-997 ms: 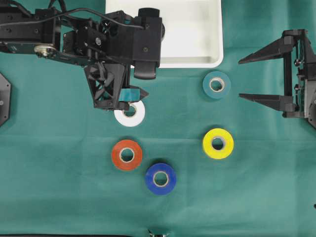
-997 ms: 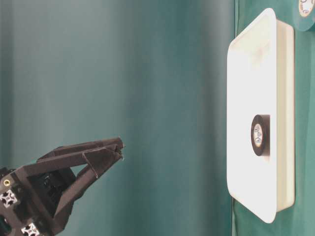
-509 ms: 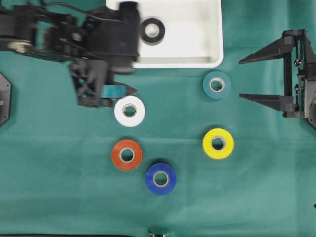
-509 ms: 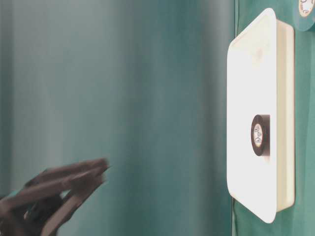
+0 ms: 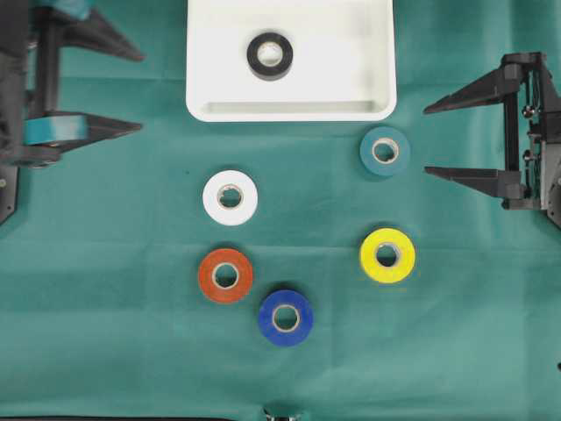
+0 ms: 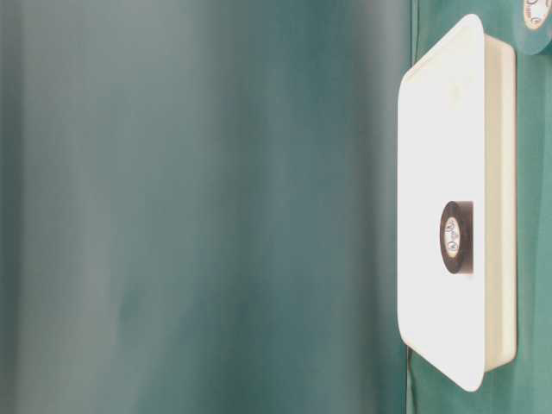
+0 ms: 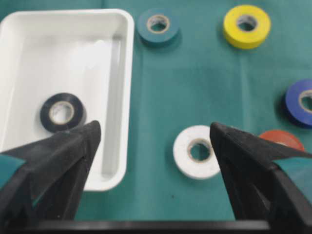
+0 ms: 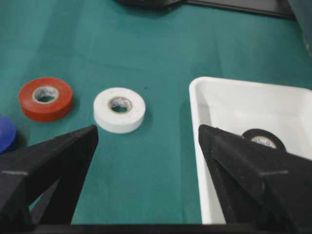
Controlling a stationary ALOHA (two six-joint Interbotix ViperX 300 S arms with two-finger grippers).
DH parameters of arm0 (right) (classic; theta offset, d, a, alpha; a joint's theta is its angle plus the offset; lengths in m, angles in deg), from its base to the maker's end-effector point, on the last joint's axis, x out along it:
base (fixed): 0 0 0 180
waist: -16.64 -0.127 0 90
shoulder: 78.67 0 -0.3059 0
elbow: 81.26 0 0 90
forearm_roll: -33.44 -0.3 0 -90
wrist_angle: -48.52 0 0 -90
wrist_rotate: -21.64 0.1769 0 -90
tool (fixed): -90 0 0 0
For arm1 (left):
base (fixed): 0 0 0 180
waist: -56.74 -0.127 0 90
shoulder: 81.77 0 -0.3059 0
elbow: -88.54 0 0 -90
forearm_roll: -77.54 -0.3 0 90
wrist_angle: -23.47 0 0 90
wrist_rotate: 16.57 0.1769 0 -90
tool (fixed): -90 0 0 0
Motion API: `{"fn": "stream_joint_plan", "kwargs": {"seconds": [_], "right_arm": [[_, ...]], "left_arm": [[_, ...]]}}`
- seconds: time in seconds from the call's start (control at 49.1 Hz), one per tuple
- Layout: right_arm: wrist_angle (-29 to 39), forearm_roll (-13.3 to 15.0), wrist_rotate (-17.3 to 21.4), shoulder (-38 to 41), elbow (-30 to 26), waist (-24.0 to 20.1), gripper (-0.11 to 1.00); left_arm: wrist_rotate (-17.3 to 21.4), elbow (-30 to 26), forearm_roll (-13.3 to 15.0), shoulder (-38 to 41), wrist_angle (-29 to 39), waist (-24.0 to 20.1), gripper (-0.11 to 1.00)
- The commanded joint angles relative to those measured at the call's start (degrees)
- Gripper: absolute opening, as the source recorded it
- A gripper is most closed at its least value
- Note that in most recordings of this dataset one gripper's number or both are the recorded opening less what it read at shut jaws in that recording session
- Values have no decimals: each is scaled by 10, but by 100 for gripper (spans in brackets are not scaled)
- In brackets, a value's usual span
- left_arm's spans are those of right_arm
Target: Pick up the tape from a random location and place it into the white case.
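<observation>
A black tape (image 5: pixel 270 55) roll lies flat inside the white case (image 5: pixel 289 110) at the top middle; the table-level view shows the black tape (image 6: pixel 455 237) on the case floor (image 6: pixel 431 172). My left gripper (image 5: pixel 140 92) sits at the far left edge, open and empty, well clear of the case. From the left wrist, its jaws (image 7: pixel 155 127) frame the case rim (image 7: pixel 127 97) and a white tape (image 7: pixel 199 152). At the far right my right gripper (image 5: pixel 427 140) stands open and empty, with the right wrist view (image 8: pixel 147 130) showing the white tape and the case rim between its fingers.
Loose rolls lie on the green cloth: white (image 5: pixel 230 197), orange-red (image 5: pixel 225 275), blue (image 5: pixel 286 317), yellow (image 5: pixel 387 254) and teal (image 5: pixel 384 151). The teal roll lies closest to the right gripper, just below the case's right corner.
My left arm has drawn back from above the white tape and the case to the far left, staying open. It has left the table-level view. The right arm has not moved.
</observation>
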Motion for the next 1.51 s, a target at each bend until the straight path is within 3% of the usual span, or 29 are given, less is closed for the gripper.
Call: {"fn": "stream_joint_plan", "kwargs": {"seconds": [0.0,0.794,1.486], "right_arm": [[-3,-1,1,0,-17,1,92],[3,-1,1,0,-16,1,92],[6,-1,1,0,-17,1,92]], "left_arm": [[-1,8,3,-16,-3,-2,98],[-2,138,4,-158,-6,-13,98],[-2,146,4,-156,-6,-14,98]]}}
